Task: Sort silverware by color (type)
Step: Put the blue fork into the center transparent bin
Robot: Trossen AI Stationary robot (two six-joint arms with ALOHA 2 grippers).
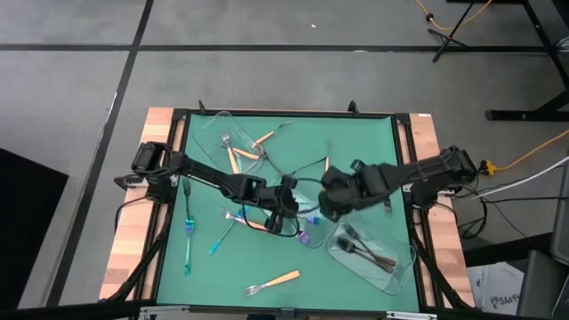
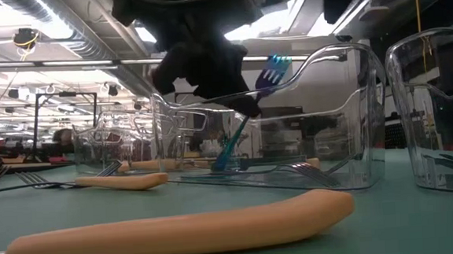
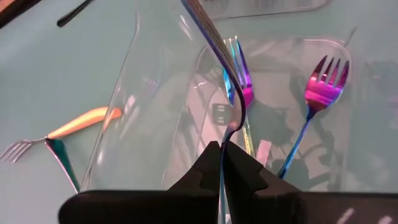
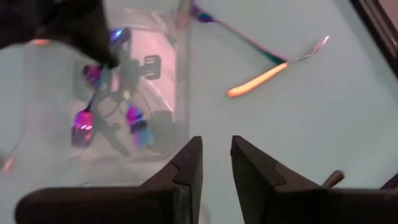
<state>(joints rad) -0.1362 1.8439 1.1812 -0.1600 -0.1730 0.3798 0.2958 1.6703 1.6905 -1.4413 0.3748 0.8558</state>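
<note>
- Left gripper (image 3: pixel 222 152) at tabletop (image 1: pixel 356 151) centre, over the middle clear tray (image 3: pixel 155 93); jaws clamped on an iridescent fork (image 3: pixel 231 93), its handle running up between them.
- Low view: that fork (image 2: pixel 250 102) is tilted, head up, above the tray.
- Two more iridescent forks lie inside that tray.
- Right gripper (image 4: pixel 216 163) just beside the same tray, on its right; jaws slightly apart, nothing between them.
- Dark forks (image 1: pixel 366 249) sit in the near-right tray (image 1: pixel 404 267).
- Orange forks (image 1: pixel 244 153) in the far-left tray (image 1: pixel 206 132).
- Loose on the tabletop: orange fork (image 1: pixel 274 282) near front edge, blue pieces (image 1: pixel 188 233) at left.
</note>
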